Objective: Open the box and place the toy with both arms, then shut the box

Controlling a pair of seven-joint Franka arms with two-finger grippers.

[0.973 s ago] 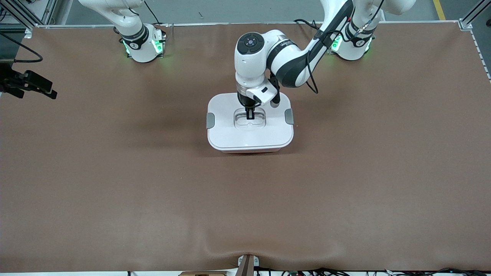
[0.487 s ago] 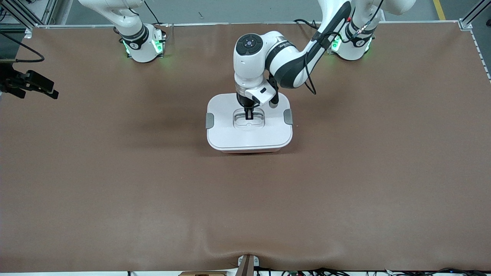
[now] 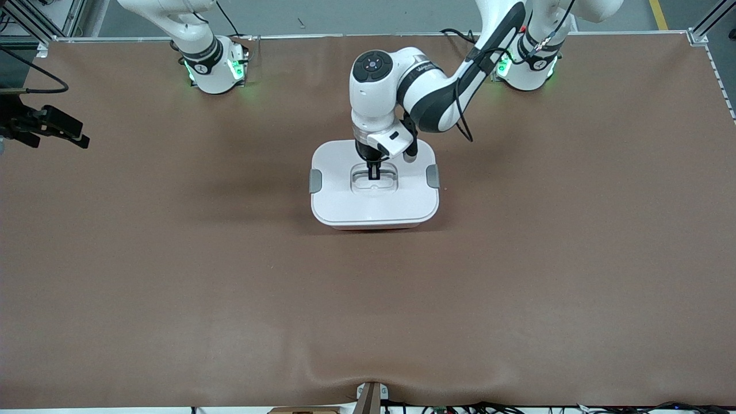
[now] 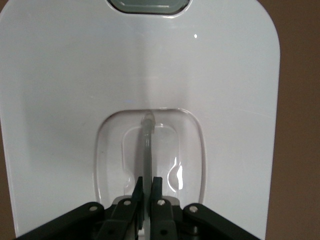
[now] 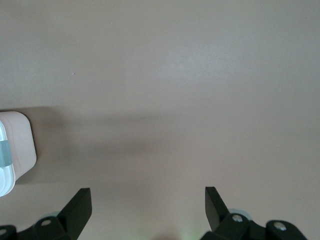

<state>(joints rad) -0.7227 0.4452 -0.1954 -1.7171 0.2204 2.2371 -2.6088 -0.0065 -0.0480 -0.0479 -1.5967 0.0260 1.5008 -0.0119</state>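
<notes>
The box (image 3: 345, 201) stands mid-table, its white lid (image 4: 70, 75) lying flat on it. A sliver of the pink tub (image 3: 374, 227) shows under the lid's edge. My left gripper (image 3: 374, 174) points straight down into the lid's recessed centre. It is shut (image 4: 147, 181) on the thin translucent handle (image 4: 147, 142). My right gripper (image 5: 147, 200) hangs open and empty high over bare table toward the right arm's end, where the arm waits. A corner of the box (image 5: 15, 145) shows in the right wrist view. The toy is out of view.
Grey clips (image 3: 315, 180) (image 3: 433, 175) sit on the lid's two short sides. Brown mat (image 3: 368, 316) covers the whole table. The left arm's elbow (image 3: 431, 98) hangs above the table between the box and its base. A brown fixture (image 3: 368, 397) sits at the table's near edge.
The left arm's upper links have shifted very slightly. Its gripper stays shut on the handle, and the box and lid have not moved.
</notes>
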